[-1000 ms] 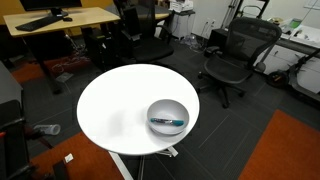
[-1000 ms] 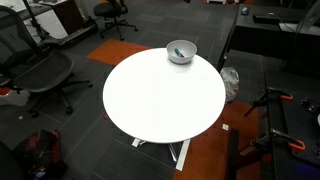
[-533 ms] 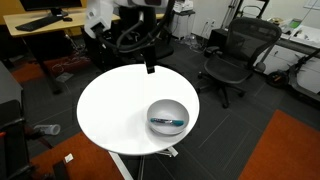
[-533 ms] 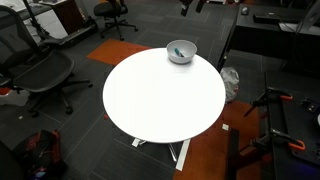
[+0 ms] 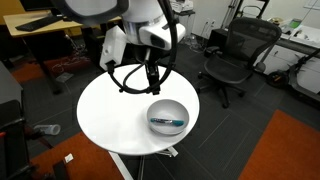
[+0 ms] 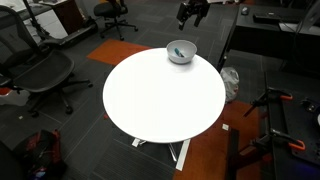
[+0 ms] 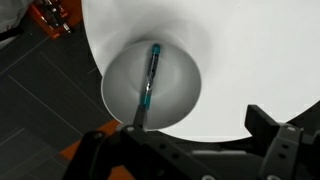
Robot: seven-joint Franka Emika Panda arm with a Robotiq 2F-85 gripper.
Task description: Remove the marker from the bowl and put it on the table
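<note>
The marker (image 7: pixel 150 85), a short dark-and-teal pen, lies inside the round white bowl (image 7: pixel 185 95) near the white round counter's (image 7: pixel 250 50) edge; the gripper (image 7: pixel 190 150), released and empty, has just arrived above it, so descent likely follows.

The table (image 5: pixel 110 110) (image 6: pixel 160 100) is viewed from high and afar, from sides about a right angle apart, in both exterior views; the bowl (image 7: pixel 178 92) is overlooked closely in the wrist view.

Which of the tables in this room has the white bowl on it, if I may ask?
The round white table; the bowl sits near its edge with the marker inside. The rectangular light-wood desk behind carries no bowl.
</note>
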